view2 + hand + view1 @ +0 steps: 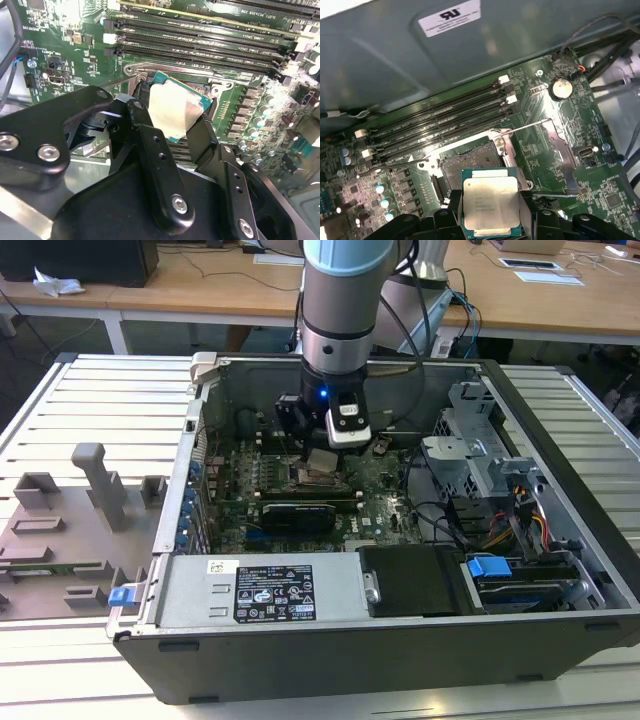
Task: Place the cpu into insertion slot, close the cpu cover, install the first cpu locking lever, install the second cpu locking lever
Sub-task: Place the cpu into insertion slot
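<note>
My gripper (491, 216) is shut on the cpu (490, 204), a flat silver square with a thin edge, gripped on two opposite sides by the black fingers (451, 216). The chip hangs just above and slightly off the insertion slot (470, 161), whose dark pin field lies uncovered inside a silvery rim. In the second wrist view the cpu (175, 107) tilts between the fingers (142, 117) over the slot's rim (150, 70). In the exterior view the gripper (320, 460) hovers over the motherboard's middle. A grey plate, seemingly the cpu cover (560, 155), stands swung open beside the slot. Thin wire levers (530, 125) stick out unlatched.
The board sits deep in an open computer case (560, 420) with tall walls. Long black memory slots (440, 120) run beside the socket. Cables and a drive cage (480, 460) crowd the exterior view's right; a power supply (260, 590) fills the near side. Grey fixtures (90, 490) stand on the table.
</note>
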You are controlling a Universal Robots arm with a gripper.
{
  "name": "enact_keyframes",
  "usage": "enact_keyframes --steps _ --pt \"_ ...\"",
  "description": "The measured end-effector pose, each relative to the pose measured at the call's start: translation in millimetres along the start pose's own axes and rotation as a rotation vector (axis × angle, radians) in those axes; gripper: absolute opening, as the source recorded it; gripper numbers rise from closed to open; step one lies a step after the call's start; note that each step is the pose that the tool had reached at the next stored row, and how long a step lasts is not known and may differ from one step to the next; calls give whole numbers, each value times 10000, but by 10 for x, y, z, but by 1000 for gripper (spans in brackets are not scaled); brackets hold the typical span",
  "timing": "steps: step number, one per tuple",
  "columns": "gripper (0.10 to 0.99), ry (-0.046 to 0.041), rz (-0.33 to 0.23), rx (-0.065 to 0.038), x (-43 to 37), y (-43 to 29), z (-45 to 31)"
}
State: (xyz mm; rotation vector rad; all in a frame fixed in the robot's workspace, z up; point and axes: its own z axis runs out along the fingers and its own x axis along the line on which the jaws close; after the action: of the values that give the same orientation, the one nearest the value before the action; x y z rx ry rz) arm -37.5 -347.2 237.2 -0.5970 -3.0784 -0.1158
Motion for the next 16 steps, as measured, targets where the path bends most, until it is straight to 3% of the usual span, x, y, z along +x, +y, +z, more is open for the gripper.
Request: enact_keyframes --steps 16 --pt "541 -127 1676 -11 0 -1 7"
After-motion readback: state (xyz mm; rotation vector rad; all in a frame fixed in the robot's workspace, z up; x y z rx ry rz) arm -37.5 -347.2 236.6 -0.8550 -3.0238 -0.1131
